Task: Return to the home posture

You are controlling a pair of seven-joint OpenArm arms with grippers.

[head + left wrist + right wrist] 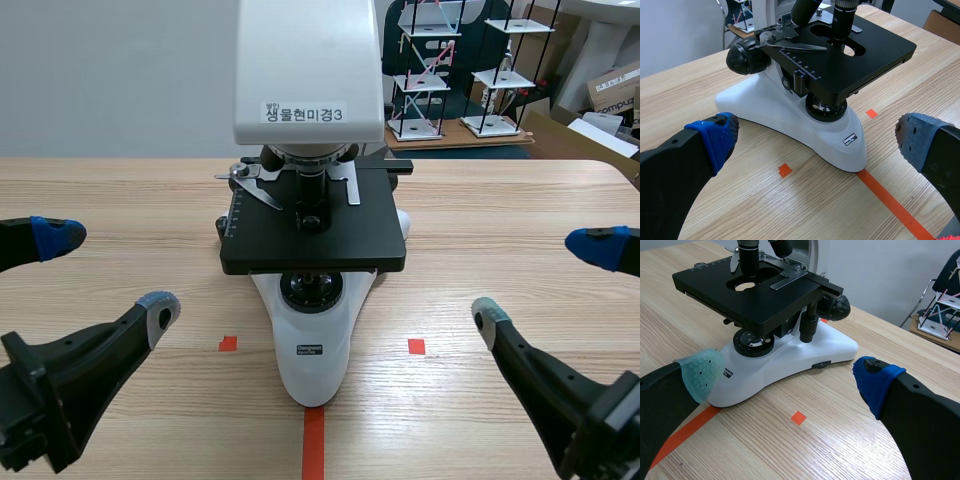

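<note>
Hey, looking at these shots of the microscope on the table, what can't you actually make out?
- Microscope eyepieces: scene view, cut off by the top edge.
- Base label: scene view, print too small to read.
- Slide on the stage, if any: the objectives partly block the opening in every view.

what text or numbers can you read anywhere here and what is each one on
"생물현미경3": white label on the microscope head; a small mark sits over its first character.
"compu", cut off by the picture's edge: cardboard box behind the table.
Black badge on the microscope base: white lettering, too small to read.
Ruler scale along the stage edge: numbers too small to read.
</note>
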